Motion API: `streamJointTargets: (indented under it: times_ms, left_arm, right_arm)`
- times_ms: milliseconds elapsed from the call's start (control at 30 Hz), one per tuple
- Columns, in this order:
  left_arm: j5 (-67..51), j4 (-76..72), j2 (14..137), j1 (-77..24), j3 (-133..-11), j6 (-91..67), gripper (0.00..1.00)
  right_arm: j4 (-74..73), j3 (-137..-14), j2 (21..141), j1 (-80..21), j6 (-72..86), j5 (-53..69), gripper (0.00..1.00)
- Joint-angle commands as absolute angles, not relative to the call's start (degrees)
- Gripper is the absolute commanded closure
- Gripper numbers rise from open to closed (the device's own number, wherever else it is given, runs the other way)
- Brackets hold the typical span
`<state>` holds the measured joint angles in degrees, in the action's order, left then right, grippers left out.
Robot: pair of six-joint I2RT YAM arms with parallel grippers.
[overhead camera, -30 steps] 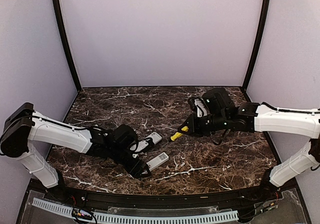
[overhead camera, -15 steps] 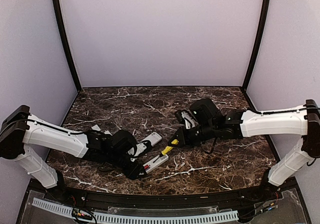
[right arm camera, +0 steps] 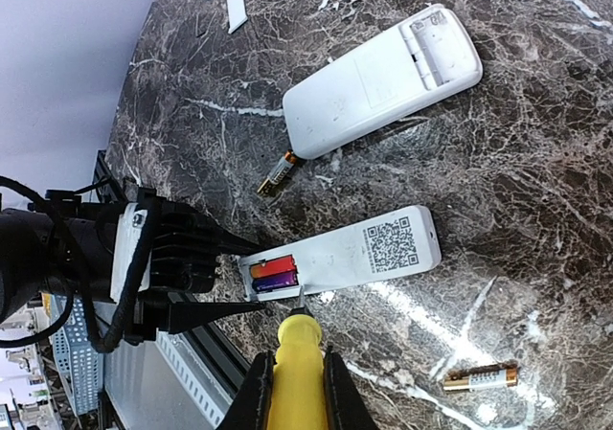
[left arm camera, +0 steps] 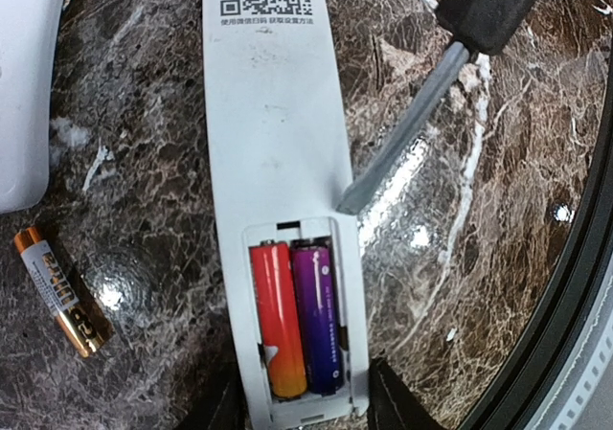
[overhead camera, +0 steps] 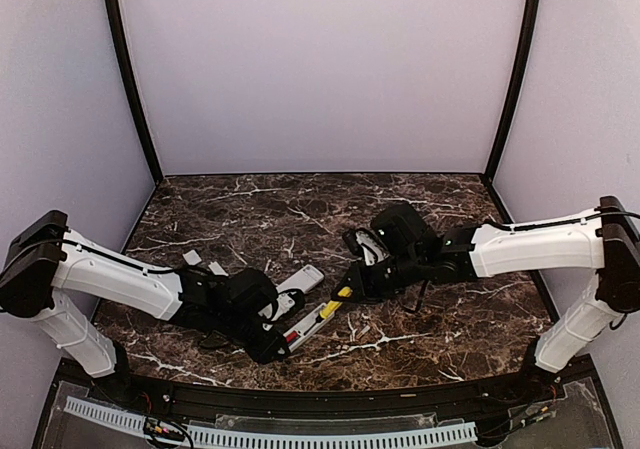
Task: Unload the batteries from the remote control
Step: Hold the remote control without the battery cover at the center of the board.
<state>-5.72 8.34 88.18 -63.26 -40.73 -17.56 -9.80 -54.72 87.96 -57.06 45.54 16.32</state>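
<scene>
At the near middle of the tabletop (overhead camera: 440, 319) lies the open remote (left arm camera: 273, 143), back up, with its code label at the end away from the left fingers (left arm camera: 225, 413). Those fingers stand one on each side of the remote's compartment end, close against its edges; whether they press on it cannot be told. Inside the uncovered compartment two batteries lie side by side, a red-orange cell (left arm camera: 276, 320) and a purple cell (left arm camera: 318, 315). The right fingers (right arm camera: 257, 401) are clamped on the yellow-handled screwdriver (right arm camera: 297, 358), whose blade tip meets the remote's long edge just beside the compartment. A loose gold battery (left arm camera: 57, 291) lies on the remote's other side, between it and a second white remote (right arm camera: 383, 80). Another gold cell (right arm camera: 479, 379) lies on the screwdriver's side, nearer the remote's label end. Two small white covers (right arm camera: 235, 9) lie to the left of the second white remote.
</scene>
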Motion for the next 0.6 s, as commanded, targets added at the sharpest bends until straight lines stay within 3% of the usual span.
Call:
streamJointTargets:
  times_ms: [0,567]
  left_arm:
    - [-4.56,10.63,88.71,-63.77,-40.79,-16.79,0.58]
    - [-4.30,11.20,88.75,-63.98,-41.43,-16.31,0.68]
  right_arm:
    - [-7.28,-56.25,88.55,-57.66,45.78,17.03,1.00]
    - [-7.42,-56.96,90.87,-57.72,46.23,17.86,1.00]
